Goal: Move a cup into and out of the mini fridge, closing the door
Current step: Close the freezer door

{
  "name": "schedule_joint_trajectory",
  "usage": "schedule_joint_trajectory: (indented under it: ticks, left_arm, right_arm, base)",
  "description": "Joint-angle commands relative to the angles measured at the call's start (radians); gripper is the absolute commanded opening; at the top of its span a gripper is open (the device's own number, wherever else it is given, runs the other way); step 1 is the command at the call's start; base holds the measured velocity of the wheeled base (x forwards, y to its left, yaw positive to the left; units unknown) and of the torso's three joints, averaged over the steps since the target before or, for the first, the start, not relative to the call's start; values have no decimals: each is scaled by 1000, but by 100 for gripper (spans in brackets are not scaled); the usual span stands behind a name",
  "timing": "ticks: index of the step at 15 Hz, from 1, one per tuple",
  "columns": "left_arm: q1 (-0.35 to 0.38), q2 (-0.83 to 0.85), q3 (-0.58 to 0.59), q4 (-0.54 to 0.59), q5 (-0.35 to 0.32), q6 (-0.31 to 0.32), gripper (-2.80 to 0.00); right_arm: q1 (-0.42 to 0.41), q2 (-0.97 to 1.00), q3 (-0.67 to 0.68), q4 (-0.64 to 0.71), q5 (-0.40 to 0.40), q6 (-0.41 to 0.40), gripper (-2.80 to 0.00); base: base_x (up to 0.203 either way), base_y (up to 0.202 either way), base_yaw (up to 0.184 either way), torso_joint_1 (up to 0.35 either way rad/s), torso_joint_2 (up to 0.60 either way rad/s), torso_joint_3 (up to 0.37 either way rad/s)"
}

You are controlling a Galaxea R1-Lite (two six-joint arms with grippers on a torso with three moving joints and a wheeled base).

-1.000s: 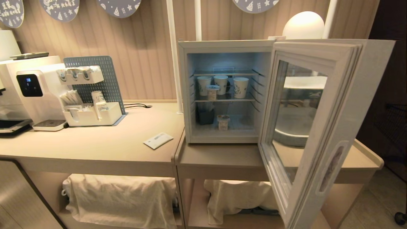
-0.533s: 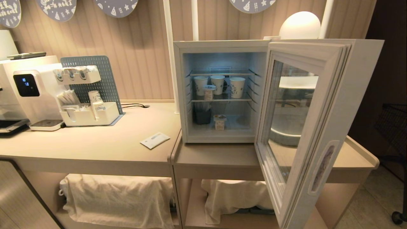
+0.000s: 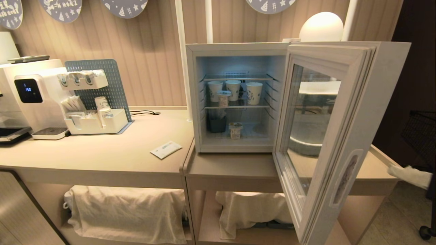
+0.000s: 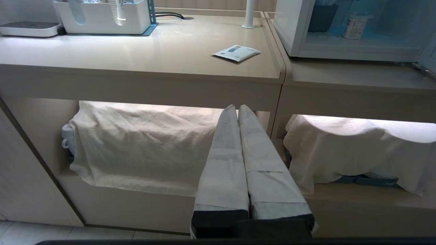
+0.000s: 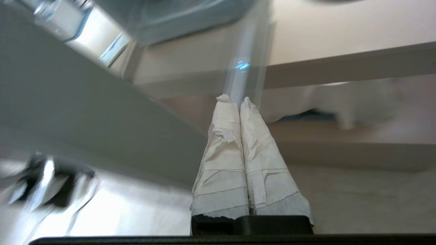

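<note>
The white mini fridge [image 3: 238, 48] stands on the right counter with its glass door [image 3: 361, 112] swung wide toward me on the right. A small foil-lidded cup [image 3: 235, 130] sits on the fridge floor, also seen in the left wrist view as the cup [image 4: 355, 26]. A second small cup [image 3: 223, 99] stands on the wire shelf in front of three taller paper cups [image 3: 254, 93]. My right gripper [image 3: 391, 169] comes in at the far right, beyond the door's outer face, shut and empty; its wrist view shows the gripper [image 5: 238, 99] near the door [image 5: 85, 122]. My left gripper [image 4: 237, 107] hangs shut below the counter.
A water dispenser [image 3: 30, 98] and a white organiser [image 3: 97, 122] with cups stand at the left. A sachet [image 3: 166, 149] lies near the counter joint. Cloth-covered items [image 3: 126, 211] fill the lower shelves. A dark container [image 3: 217, 124] sits inside the fridge.
The whole view first shifted slightly, so the camera moved. My right gripper has since come into view at the right edge beside the open door. Nothing in the fridge moved.
</note>
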Motion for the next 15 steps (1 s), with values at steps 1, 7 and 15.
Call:
schedule_joint_trajectory:
  ticks: [1, 7, 15]
  left_arm:
    - [1, 2, 2, 0, 1, -1, -280]
    - [1, 2, 2, 0, 1, -1, -280]
    - [1, 1, 2, 0, 1, -4, -280]
  right_arm:
    - [-41, 400, -101, -83, 300, 20, -280]
    - [173, 493, -248, -49, 494, 62, -280]
    - [590, 749, -730, 38, -473, 94, -280]
  base:
    - [0, 0, 0, 0, 0, 0]
    - [0, 0, 0, 0, 0, 0]
    - [0, 0, 0, 0, 0, 0]
